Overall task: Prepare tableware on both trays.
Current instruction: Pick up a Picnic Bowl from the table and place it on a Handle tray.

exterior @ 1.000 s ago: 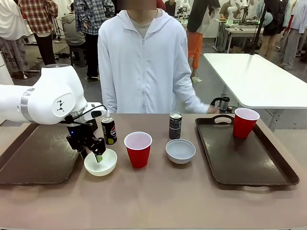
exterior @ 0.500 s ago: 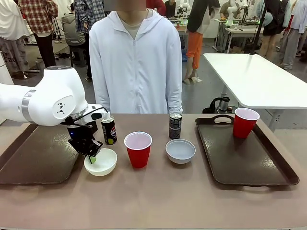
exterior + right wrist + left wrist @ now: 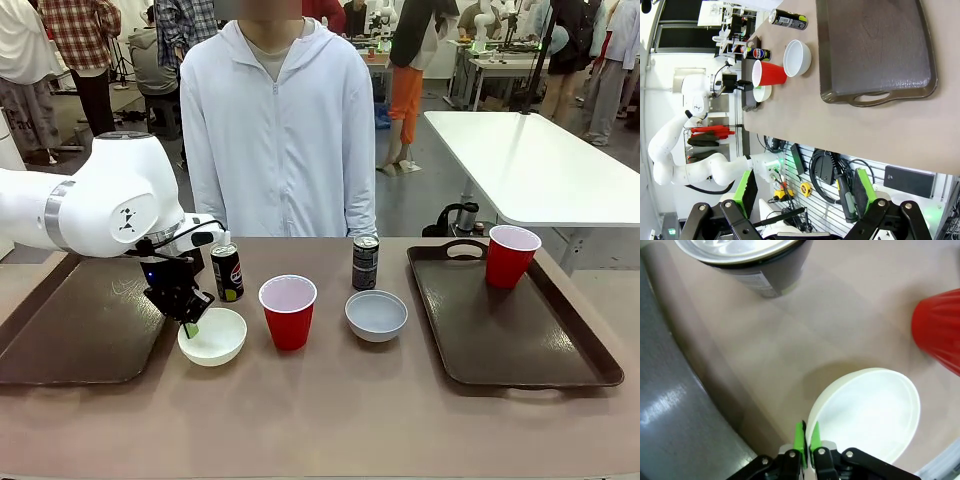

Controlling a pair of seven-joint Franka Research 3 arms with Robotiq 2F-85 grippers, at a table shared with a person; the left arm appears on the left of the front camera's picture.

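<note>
The left gripper clamps the rim of 1 small round white bowl, probably to lift it onto the adjacent dark brown plastic tray. The right gripper waits, jaws apart.

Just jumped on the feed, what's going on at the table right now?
The robot's left hand is shut on the rim of a white bowl beside the left tray. Its right hand is open, away from the table. One red cup stands on the right tray; the other red cup, second bowl, Pepsi can and dark can sit on the table between the trays. The person stands at the far side.
</note>
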